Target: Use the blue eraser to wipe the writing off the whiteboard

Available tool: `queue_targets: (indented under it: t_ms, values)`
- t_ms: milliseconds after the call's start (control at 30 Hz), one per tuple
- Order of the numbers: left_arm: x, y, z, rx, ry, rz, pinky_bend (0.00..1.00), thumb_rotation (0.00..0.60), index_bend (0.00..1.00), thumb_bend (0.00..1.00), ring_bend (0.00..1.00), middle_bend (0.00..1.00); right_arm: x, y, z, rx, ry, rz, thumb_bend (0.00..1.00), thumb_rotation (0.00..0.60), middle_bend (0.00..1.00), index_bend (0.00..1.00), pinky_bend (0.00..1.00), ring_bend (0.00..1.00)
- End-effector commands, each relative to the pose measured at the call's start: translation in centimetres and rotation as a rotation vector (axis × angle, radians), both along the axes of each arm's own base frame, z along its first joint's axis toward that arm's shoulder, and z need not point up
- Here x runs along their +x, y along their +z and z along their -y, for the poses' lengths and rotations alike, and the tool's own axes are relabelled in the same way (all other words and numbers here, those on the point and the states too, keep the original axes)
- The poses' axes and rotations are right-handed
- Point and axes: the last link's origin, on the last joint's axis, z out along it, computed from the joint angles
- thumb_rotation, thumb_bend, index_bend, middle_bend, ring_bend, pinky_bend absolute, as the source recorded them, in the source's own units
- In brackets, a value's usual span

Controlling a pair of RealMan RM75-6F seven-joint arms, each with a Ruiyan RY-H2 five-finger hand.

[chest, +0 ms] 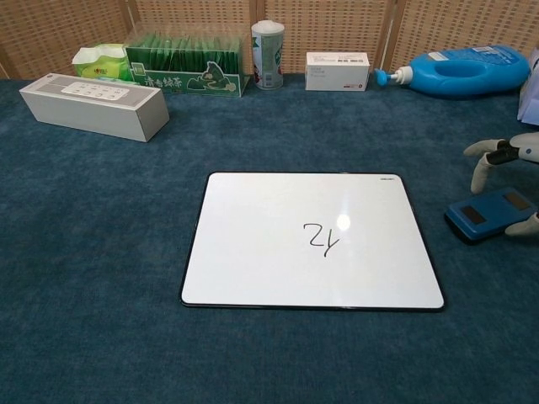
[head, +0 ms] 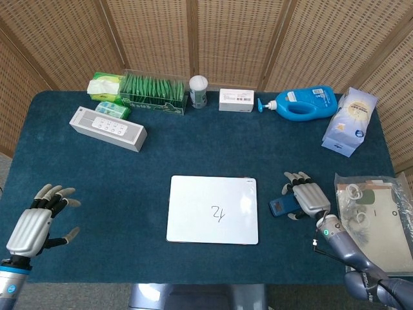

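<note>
The whiteboard (head: 213, 209) (chest: 312, 241) lies flat mid-table with black writing (head: 219, 212) (chest: 320, 236) near its centre. The blue eraser (head: 281, 206) (chest: 491, 213) rests on the cloth just right of the board. My right hand (head: 307, 196) (chest: 509, 168) hovers over the eraser's right end with fingers spread; whether they touch it is unclear, and nothing shows it gripped. My left hand (head: 40, 221) is open near the table's front left corner, far from the board, and is absent from the chest view.
Along the back stand a white power strip box, tissue packs (head: 106, 86), a green box (head: 153, 93), a white cup (head: 199, 91), a small white box (head: 236, 100) and a blue bottle (head: 304, 103). A bag (head: 350, 121) and a plastic packet (head: 375, 219) lie at the right.
</note>
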Motion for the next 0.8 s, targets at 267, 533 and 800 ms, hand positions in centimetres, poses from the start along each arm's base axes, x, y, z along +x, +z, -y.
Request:
queue_targets:
  t_ms: [267, 533, 800]
  values:
    - [-0.16, -0.05, 0.04, 0.002, 0.005, 0.002, 0.0, 0.6, 0.35, 0.33, 0.13, 0.2, -0.01, -0.3, 0.26, 0.013, -0.004, -0.014, 0.16, 0.6, 0.08, 0.36, 0.0, 0.0]
    - [-0.34, -0.1, 0.01, 0.001, 0.01, 0.004, 0.0, 0.6, 0.35, 0.33, 0.13, 0.2, -0.02, -0.54, 0.51, 0.02, -0.009, -0.022, 0.16, 0.6, 0.09, 0.41, 0.0, 0.0]
    - [-0.38, -0.27, -0.1, -0.001, 0.01, 0.005, 0.0, 0.6, 0.35, 0.33, 0.13, 0.2, 0.12, -0.47, 0.73, 0.029, -0.009, -0.029, 0.16, 0.6, 0.12, 0.55, 0.0, 0.0]
